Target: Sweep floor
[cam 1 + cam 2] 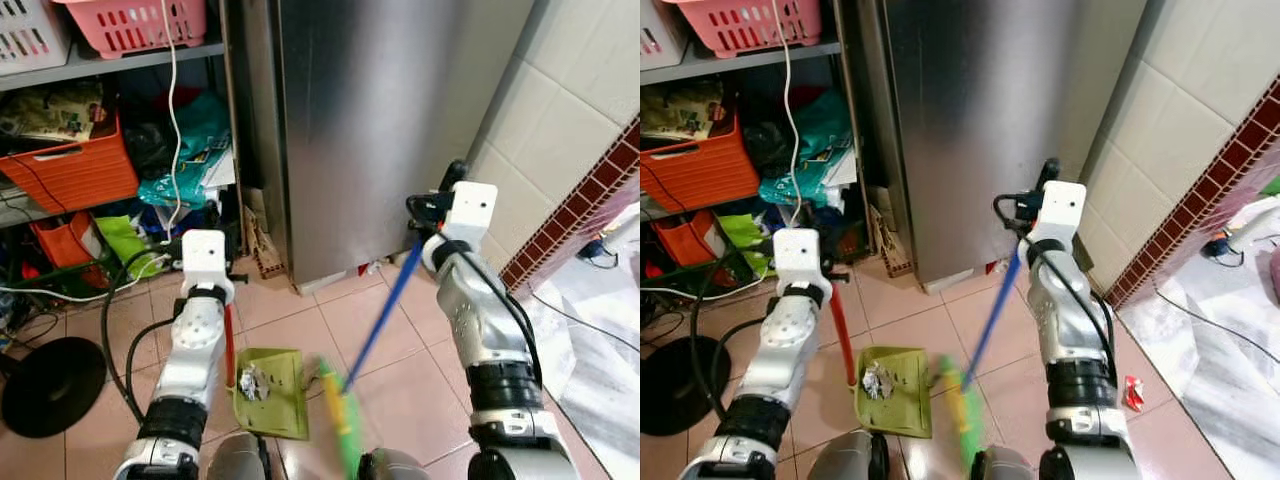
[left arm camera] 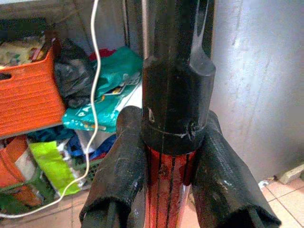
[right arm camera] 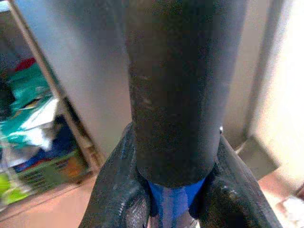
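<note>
The left hand [image 2: 168,156] is clamped on the stiff red dustpan handle [image 1: 843,335], the green plastic dustpan [image 1: 895,388] below it holding crumpled litter, while the right hand [image 3: 173,190] grips the light, rigid blue broom pole [image 1: 385,315] near its top, bristles beside the pan.

dustpan [image 1: 270,392] left of broom [image 1: 383,318] — fridge [image 1: 370,120] behind
</note>
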Controlling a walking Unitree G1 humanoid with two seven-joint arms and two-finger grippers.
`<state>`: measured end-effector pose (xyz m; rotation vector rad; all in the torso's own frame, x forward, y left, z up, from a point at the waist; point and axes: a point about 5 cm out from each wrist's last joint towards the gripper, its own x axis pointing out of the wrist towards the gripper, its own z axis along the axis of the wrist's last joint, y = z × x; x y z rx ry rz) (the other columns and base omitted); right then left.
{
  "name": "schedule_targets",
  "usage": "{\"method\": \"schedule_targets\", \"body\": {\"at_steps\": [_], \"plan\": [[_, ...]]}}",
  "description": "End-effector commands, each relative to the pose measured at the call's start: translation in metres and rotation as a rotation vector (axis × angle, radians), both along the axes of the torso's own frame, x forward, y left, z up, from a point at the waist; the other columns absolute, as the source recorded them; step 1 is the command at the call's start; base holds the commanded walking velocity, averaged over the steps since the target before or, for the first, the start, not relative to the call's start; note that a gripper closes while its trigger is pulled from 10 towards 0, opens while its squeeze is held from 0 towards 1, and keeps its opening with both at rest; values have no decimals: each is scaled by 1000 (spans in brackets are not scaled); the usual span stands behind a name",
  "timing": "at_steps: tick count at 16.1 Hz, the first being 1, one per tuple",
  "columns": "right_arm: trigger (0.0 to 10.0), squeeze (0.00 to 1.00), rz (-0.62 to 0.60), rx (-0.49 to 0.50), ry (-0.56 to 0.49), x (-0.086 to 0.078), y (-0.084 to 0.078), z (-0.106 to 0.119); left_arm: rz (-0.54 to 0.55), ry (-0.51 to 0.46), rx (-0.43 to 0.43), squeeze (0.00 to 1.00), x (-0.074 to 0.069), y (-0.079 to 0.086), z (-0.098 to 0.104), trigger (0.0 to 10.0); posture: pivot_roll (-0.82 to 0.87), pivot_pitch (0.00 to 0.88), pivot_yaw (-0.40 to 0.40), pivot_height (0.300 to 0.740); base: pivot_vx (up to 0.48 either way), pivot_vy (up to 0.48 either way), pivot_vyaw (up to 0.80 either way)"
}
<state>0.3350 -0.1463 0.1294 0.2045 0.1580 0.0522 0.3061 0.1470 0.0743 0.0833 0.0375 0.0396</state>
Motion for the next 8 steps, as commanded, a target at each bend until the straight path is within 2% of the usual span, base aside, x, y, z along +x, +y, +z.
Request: {"method": "schedule_targets", "body": {"at_steps": [1, 4, 6, 8], "plan": [[10000, 0, 56, 86, -20, 3, 6, 12, -19, -6, -2, 0, 2, -5, 1, 10000, -76, 41, 5, 740, 0, 0, 0], [10000, 0, 129, 135, -40, 7, 4, 23, -20, -11, -3, 0, 4, -6, -1, 10000, -89, 37, 10, 740, 0, 0, 0], [10000, 0, 170, 221, -90, 12, 4, 44, -20, -12, -5, 0, 5, -6, -2, 10000, -89, 35, 9, 740, 0, 0, 0], [10000, 0, 120, 81, -233, 16, -5, 67, -34, -23, -19, 0, 5, -10, -1, 10000, -90, 33, 10, 740, 0, 0, 0]]}}
